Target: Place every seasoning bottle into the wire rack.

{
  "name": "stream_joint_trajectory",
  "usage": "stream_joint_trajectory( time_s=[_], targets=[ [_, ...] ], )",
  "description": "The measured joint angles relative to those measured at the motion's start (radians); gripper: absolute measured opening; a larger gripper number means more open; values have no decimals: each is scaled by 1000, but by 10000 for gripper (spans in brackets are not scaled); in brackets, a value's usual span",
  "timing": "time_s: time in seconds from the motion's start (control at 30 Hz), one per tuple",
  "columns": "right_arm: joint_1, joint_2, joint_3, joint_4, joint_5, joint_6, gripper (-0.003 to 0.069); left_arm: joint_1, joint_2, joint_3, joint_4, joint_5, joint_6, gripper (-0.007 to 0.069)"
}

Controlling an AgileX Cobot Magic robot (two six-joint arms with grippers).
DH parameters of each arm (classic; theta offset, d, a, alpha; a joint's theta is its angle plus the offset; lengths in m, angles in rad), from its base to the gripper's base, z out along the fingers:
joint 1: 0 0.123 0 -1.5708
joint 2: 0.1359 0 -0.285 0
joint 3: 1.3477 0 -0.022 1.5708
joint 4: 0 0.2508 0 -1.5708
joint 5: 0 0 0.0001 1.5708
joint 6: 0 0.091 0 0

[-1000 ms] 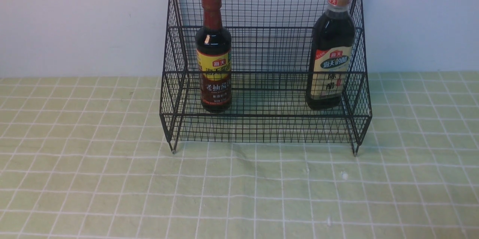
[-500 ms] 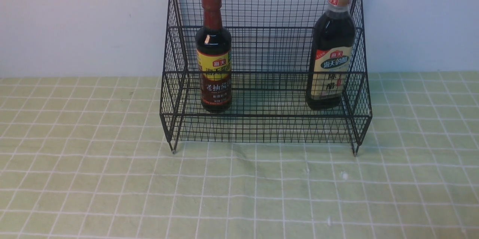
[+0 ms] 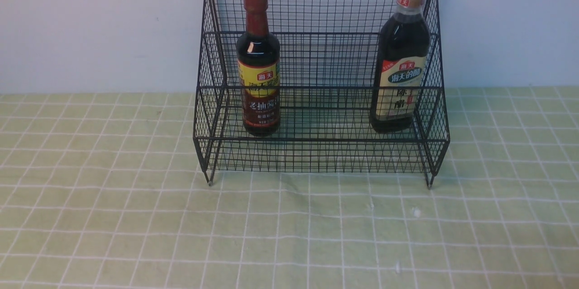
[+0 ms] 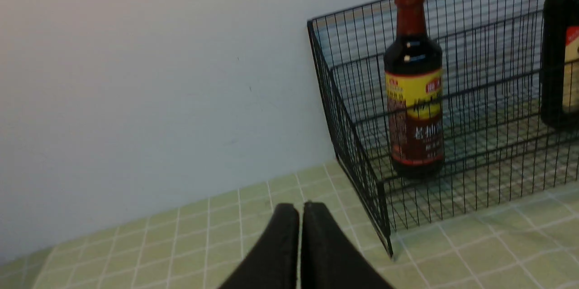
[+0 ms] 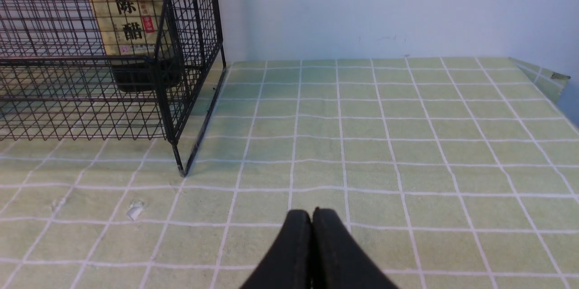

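Note:
A black wire rack (image 3: pixel 321 153) stands at the back of the table against the wall. Inside its lower tier, on the left, a seasoning bottle with a reddish-brown cap and yellow-brown label (image 3: pixel 258 60) stands upright. On the right stands the larger seasoning bottle with a tan cap and cream label (image 3: pixel 400 58). Neither arm shows in the front view. The left gripper (image 4: pixel 300 210) is shut and empty, well short of the rack (image 4: pixel 357 144) and the left bottle (image 4: pixel 414 81). My right gripper (image 5: pixel 312 214) is shut and empty over the cloth, away from the rack (image 5: pixel 181 99) and the cream-labelled bottle (image 5: pixel 124 22).
A green checked tablecloth (image 3: pixel 289 234) covers the table, with a small crease in front of the rack. A pale wall runs behind. The table's right edge (image 5: pixel 549 85) shows in the right wrist view. Small white flecks (image 3: pixel 416 212) lie on the cloth.

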Motion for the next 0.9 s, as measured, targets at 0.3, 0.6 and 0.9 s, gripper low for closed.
stream_joint_trajectory(
  time_s=[0.3,0.6,0.9],
  targets=[
    [0,0,0,0,1,0,-13,77,-98,319,7,-50,-132,-6],
    [0,0,0,0,1,0,-13,78,-98,338,16,-12,-180,-6],
    [0,0,0,0,1,0,-13,78,-98,338,16,-11,-181,-6]
  ],
)
